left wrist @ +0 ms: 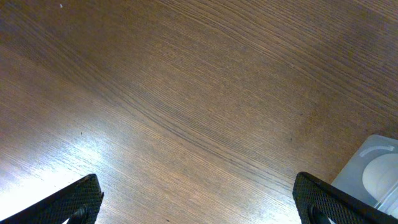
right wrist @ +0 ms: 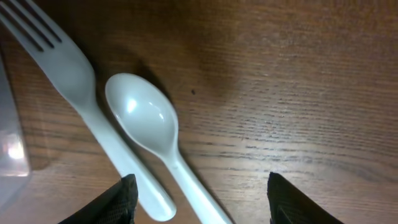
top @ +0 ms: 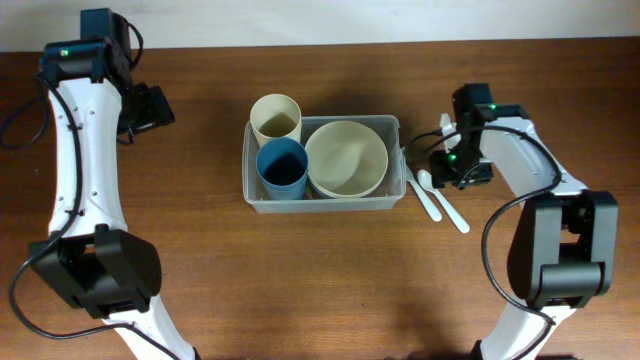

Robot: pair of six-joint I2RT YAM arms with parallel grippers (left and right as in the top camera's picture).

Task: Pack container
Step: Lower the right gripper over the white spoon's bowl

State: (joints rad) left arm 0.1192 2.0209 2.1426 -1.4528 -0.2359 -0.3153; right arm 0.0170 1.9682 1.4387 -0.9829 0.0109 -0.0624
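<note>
Though it already carries a load, the container (top: 320,205) looks to me like thin clear plastic: light, slick-sided, with walls that would likely flex under a squeeze. I would judge the rolled rim along a short end the safest hold. A pinch on the wall might slip, and a lift by one corner could tilt the contents. It sits on the table (top: 200,290) a little toward 12 o'clock of centre in the overhead view.

By my count there is one container. Inside it are two cups, a beige cup (top: 276,120) at its 10 o'clock corner and a blue cup (top: 282,168) at 8 o'clock, plus one pale bowl (top: 346,158) filling the 3 o'clock half. Outside, just beside its 3 o'clock wall, lie one white fork (right wrist: 68,68) and one white spoon (right wrist: 142,115), side by side on the wood.

The right gripper (right wrist: 200,186) hangs over those two utensils with its jaws spread and nothing between them. The left gripper (left wrist: 199,199), off toward 9 o'clock of the container, is spread wide over bare wood and holds nothing.
</note>
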